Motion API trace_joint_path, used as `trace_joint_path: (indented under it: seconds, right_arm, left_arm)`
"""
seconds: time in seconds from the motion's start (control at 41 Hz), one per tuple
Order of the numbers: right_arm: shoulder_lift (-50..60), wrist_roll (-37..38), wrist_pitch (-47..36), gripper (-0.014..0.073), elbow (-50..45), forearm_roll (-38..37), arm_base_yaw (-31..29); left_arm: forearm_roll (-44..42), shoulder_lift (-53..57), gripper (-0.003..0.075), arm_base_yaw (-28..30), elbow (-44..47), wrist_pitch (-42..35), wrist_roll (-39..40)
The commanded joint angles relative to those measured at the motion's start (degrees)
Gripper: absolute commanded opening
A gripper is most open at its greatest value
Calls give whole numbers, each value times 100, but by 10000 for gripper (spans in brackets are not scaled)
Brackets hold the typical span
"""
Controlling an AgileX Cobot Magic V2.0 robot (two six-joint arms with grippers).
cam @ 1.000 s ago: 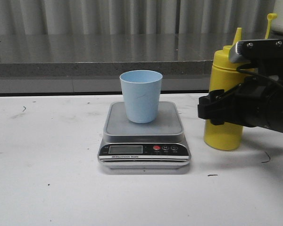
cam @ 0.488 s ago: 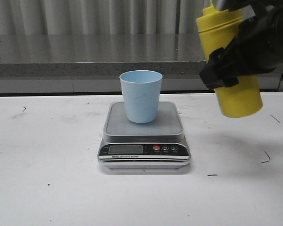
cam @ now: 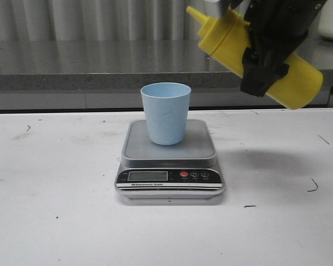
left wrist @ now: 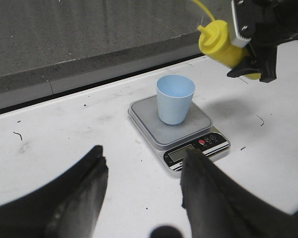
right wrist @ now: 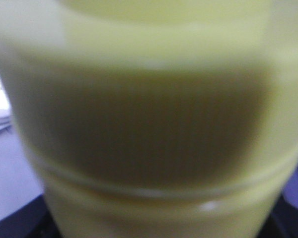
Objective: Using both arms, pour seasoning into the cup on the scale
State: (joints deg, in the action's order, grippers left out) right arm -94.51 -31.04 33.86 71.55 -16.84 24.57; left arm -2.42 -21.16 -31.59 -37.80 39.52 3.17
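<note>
The pale blue cup [cam: 166, 113] stands upright on the grey platform of the silver scale [cam: 137, 145] at the table's middle. My right gripper [cam: 269, 58] is shut on the yellow seasoning bottle [cam: 299, 83] and holds it in the air, up and to the right of the cup, tilted with its nozzle [cam: 194, 12] pointing up-left. The bottle fills the right wrist view [right wrist: 149, 119]. The left wrist view shows the cup [left wrist: 175, 99], the scale [left wrist: 146, 116] and the bottle [left wrist: 219, 43] from afar. My left gripper [left wrist: 141, 161] is open and empty, above the table on the scale's near left.
A grey ledge [cam: 100, 77] and a corrugated wall run behind the white table [cam: 55, 210]. The table carries small dark scuff marks [cam: 313, 185]. The scale's black front panel has a display [cam: 147, 175] and a red button [cam: 184, 174].
My right gripper has lifted the bottle off the table and swung it left, tipping it from upright to steeply slanted with the nozzle toward the cup. Cup and scale have not moved.
</note>
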Motion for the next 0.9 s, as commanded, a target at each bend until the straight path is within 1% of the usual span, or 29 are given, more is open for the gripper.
trace_joint_path:
  seconds: [0.0, 0.098, 0.171, 0.22, 0.439, 0.683, 0.78, 0.878]
  right_arm:
    - [-19, 268, 283, 325, 503, -1172, 247]
    - [-268, 396, 672, 325, 627, -2436, 489]
    - [-373, 396, 764, 325, 627, -3081, 607]
    - [-420, 424, 777, 325, 627, -3363, 663]
    - [-439, 790, 845, 325, 640, -3994, 710]
    - [-439, 799, 872, 325, 640, -4954, 715]
    - [-439, 799, 813, 325, 640, -5215, 715]
    - [-439, 799, 768, 325, 640, -5311, 715]
  left_arm:
    - [-4, -42, 347, -29, -142, -479, 37]
    - [-4, -42, 347, -29, -142, -479, 37]
    - [-4, -42, 347, -29, -142, -479, 37]
    - [-4, -42, 347, -29, -142, -479, 37]
    - [-4, -42, 347, -29, -142, -479, 37]
    - [-4, -42, 347, -29, -142, -479, 37]
    - [-4, -42, 347, -29, -142, -479, 37]
    - [-4, -42, 347, -29, -142, -479, 37]
